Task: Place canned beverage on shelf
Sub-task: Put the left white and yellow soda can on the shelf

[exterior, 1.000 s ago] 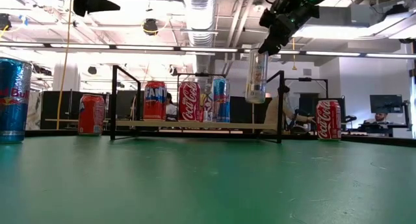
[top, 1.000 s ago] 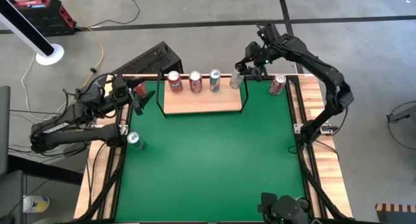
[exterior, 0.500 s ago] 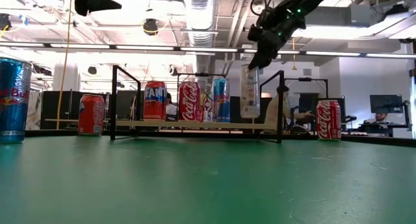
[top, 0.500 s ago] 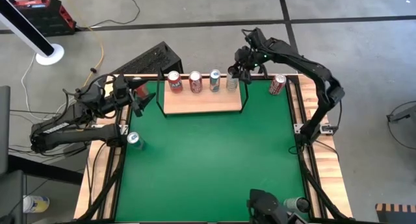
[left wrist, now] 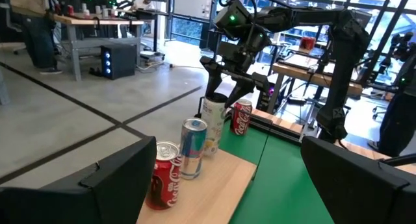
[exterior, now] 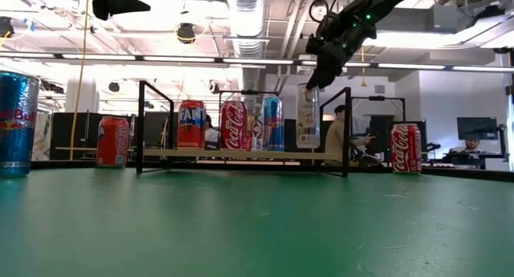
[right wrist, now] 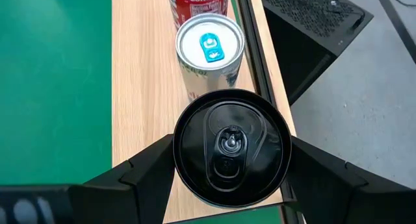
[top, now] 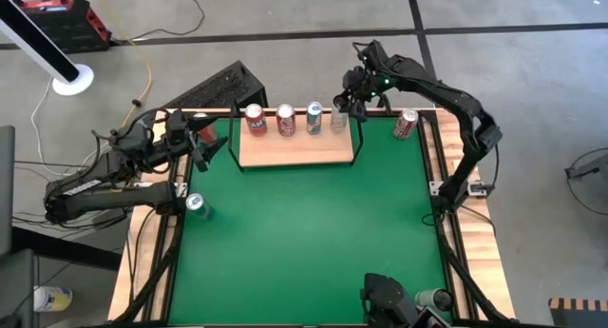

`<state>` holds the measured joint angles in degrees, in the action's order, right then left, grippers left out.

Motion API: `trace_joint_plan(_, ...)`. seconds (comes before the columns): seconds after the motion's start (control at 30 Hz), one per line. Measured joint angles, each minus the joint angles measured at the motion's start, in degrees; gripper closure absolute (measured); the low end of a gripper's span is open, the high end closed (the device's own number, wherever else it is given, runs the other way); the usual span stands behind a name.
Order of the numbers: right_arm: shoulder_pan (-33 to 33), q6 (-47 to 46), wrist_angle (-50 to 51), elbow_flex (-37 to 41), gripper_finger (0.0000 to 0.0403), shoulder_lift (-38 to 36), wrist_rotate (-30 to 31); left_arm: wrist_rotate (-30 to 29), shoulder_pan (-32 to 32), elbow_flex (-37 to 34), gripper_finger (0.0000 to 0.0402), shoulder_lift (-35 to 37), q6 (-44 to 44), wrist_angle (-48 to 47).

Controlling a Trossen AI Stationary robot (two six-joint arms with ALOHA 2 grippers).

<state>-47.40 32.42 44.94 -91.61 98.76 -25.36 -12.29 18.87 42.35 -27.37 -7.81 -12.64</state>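
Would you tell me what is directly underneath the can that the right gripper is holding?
The right gripper grips the black-topped can over the light-wood shelf, at the end of the row beside the blue-tab can. The can hides the board right beneath it, so contact cannot be seen.

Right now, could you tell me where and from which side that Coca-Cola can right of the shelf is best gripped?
Take the Coca-Cola can by its round side wall near the top, coming down from above. It stands upright on the table, apart from the shelf frame, so fingers fit either side. The right pincer is nearest but holds the pale can.
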Motion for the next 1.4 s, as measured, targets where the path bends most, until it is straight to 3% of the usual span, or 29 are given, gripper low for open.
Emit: trace_joint_plan(1.4,-0.99,1.10,2.00,0.15,0.0117,2.32,-0.26,-0.09,0.00,0.00,0.0036,-0.01,1.14,-0.51)
